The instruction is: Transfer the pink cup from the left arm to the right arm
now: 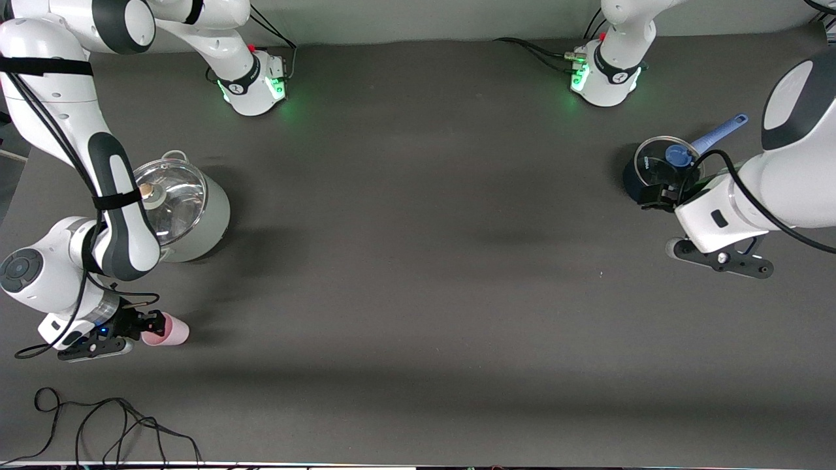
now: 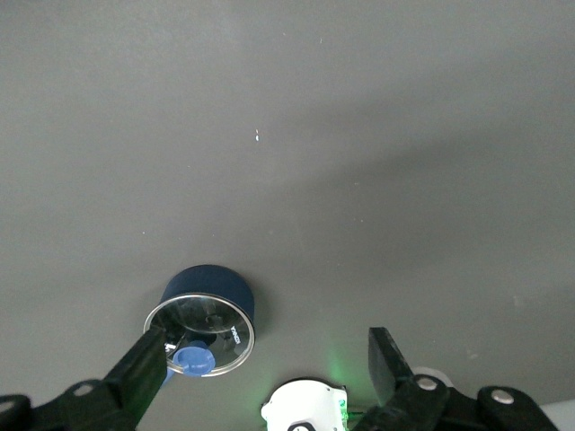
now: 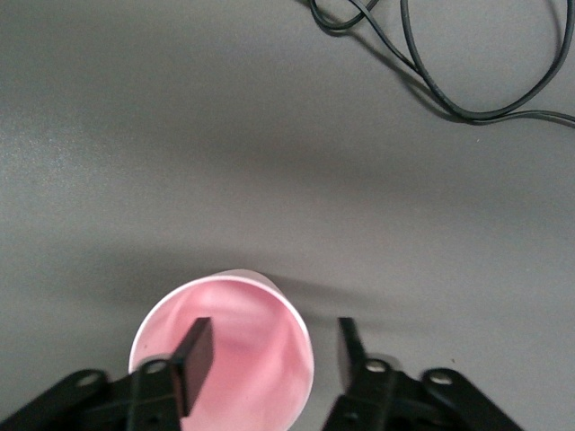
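One smooth, tapered pink cup (image 3: 225,350) sat low in my right wrist frame, the right gripper (image 3: 269,346) fingers straddling its rim, one inside. My left gripper (image 2: 265,364) waited, fingers wide, over the matte worktop (image 1: 418,261).

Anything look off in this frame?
The pink cup sits at the right gripper, one finger inside its rim, one outside, not pinched. The left gripper is open and empty near the blue pot. Loose cable lies on the table.
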Robot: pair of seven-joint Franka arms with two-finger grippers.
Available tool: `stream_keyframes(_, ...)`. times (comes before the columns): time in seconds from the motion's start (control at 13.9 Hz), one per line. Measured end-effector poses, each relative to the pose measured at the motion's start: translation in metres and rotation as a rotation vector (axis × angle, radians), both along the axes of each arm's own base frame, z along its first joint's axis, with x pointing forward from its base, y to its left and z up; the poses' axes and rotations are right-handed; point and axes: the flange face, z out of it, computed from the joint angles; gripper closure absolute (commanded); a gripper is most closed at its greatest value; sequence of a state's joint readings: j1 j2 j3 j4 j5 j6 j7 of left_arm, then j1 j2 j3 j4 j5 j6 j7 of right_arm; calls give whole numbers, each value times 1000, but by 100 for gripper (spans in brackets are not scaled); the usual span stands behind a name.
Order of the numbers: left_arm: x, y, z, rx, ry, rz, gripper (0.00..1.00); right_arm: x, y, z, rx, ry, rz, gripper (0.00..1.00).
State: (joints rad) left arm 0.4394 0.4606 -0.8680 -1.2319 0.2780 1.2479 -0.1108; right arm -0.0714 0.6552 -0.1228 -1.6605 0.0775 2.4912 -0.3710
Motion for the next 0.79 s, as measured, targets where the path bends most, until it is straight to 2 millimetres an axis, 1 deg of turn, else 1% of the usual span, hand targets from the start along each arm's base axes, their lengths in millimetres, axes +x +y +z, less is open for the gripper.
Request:
stream_keyframes(0.22, -4, -3, -2, 12, 24, -3, 0, -1, 0, 2, 5, 24, 1, 1)
stream_keyframes(0.29, -5, -1, -3, 16, 33, 0, 0, -2, -2, 9, 8, 37, 3, 1)
stream_keyframes(0.36, -4, 3, -4, 22, 37, 8, 0, -3, -3, 21, 12, 48, 5, 1)
stream_keyframes(0.43, -3, 8, -6, 34, 40, 20, 0, -4, -5, 39, 17, 58, 5, 1)
stream_keyframes(0.5, -2, 10, -9, 53, 43, 30, 0, -7, -8, 63, 22, 71, 3, 1)
stream_keyframes(0.58, -1, 7, -13, 77, 46, 37, 0, -13, -13, 90, 27, 85, 0, 1)
stream_keyframes(0.72, -4, -11, -17, 108, 54, 46, 0, -30, -19, 149, 48, 125, -1, 1)
stream_keyframes(0.79, -6, -20, -16, 119, 54, 56, 0, -39, -20, 177, 62, 155, -4, 1)
